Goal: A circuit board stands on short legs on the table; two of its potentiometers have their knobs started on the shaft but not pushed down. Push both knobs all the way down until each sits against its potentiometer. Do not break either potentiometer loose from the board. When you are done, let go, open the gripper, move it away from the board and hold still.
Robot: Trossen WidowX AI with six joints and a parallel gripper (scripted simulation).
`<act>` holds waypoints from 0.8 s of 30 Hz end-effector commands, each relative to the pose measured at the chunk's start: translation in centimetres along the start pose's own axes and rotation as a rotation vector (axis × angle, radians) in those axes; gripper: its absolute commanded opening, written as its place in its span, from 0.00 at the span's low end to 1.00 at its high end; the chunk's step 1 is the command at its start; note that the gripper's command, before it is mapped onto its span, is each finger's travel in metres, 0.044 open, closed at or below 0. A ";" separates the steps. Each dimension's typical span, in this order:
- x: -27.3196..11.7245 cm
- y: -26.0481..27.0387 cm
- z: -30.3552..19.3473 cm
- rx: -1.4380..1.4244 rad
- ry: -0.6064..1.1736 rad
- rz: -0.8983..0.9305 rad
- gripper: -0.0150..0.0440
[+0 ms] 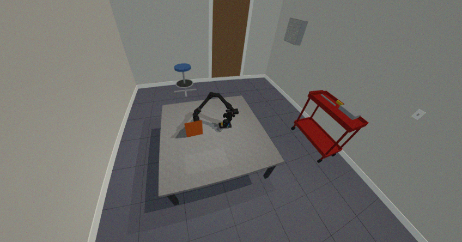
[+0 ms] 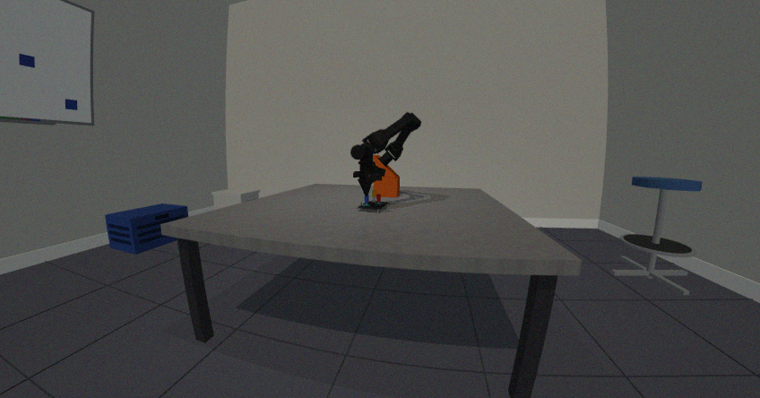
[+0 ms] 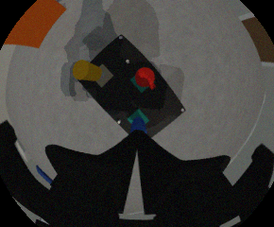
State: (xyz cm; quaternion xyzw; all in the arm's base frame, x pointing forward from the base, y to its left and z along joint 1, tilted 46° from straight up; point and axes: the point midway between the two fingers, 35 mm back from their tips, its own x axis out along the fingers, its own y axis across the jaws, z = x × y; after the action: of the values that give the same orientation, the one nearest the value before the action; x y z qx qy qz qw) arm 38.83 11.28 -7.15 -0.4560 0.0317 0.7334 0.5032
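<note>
The black circuit board (image 3: 128,96) (image 2: 379,207) stands just above the table. A red knob (image 3: 145,77) (image 2: 378,197) stands over a teal potentiometer (image 3: 138,85). A blue knob (image 3: 138,126) (image 2: 366,200) stands by another teal potentiometer (image 3: 138,116), its top hidden by the fingertips in the wrist view. A yellow cylinder (image 3: 84,70) stands at the board's left edge. My gripper (image 3: 138,133) (image 2: 366,194) is shut with nothing between its fingers, its tips directly over the blue knob and seemingly on its top. Whether either knob sits against its potentiometer is too small to tell.
The orange block (image 1: 193,128) (image 2: 387,182) (image 3: 33,21) stands on the table (image 1: 207,162) (image 2: 341,234) near the arm's base. The yellow cylinder and the red knob rise close beside the gripper. A red cart and a blue stool stand away from the table.
</note>
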 end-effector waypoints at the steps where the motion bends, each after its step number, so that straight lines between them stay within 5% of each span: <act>1: 0.7 -0.2 0.1 -0.013 -0.004 0.002 0.25; 21: -1.9 -0.2 0.1 -0.013 -0.003 0.003 0.25; 24: -1.3 0.0 0.1 -0.005 -0.009 0.005 0.39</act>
State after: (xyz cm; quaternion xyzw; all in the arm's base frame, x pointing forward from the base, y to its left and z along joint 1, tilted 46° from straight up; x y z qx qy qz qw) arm 38.94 10.32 -6.02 -0.4549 0.0281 0.7357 0.5010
